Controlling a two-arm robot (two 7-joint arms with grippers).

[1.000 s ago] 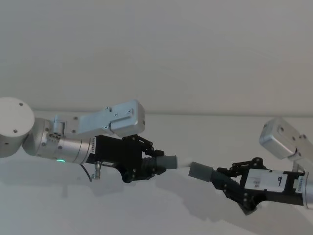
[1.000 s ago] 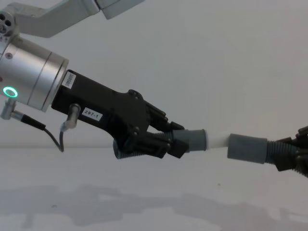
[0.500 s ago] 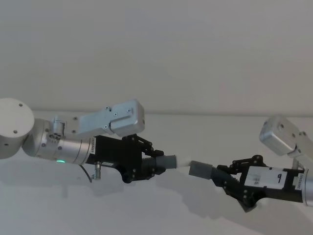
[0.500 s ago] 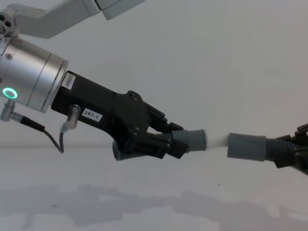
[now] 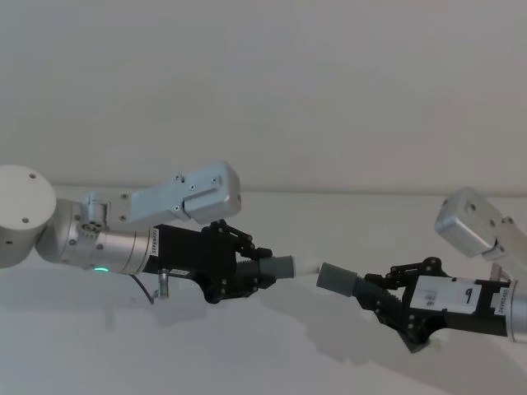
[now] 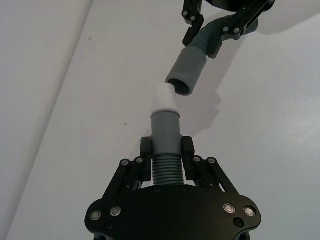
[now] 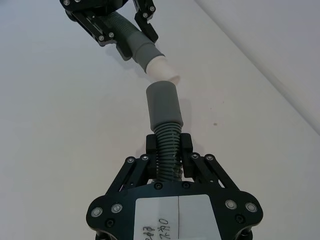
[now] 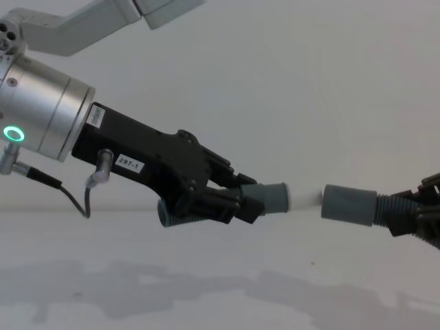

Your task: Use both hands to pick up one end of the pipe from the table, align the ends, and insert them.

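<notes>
Both pipe pieces hang above the white table (image 5: 263, 354). My left gripper (image 5: 244, 269) is shut on the ribbed part of one piece. That piece's grey collar (image 5: 281, 267) and short white tip (image 5: 306, 269) point right. My right gripper (image 5: 394, 298) is shut on the ribs of the other piece, whose collar (image 5: 336, 279) points left. In the left wrist view the white tip (image 6: 164, 97) sits at the open mouth of the far collar (image 6: 187, 72), a little off-axis and not inside. In the chest view the tip (image 8: 303, 198) ends just short of the right collar (image 8: 348, 204).
A plain wall stands behind the table. The left arm's silver wrist with its green ring light (image 8: 13, 133) and thin black cable (image 8: 75, 196) fills the chest view's left side. The arms cast soft shadows on the table beneath them.
My left gripper has drawn back a little to the left with its piece. The white tip, which touched the right collar's mouth before, now stands slightly apart from it.
</notes>
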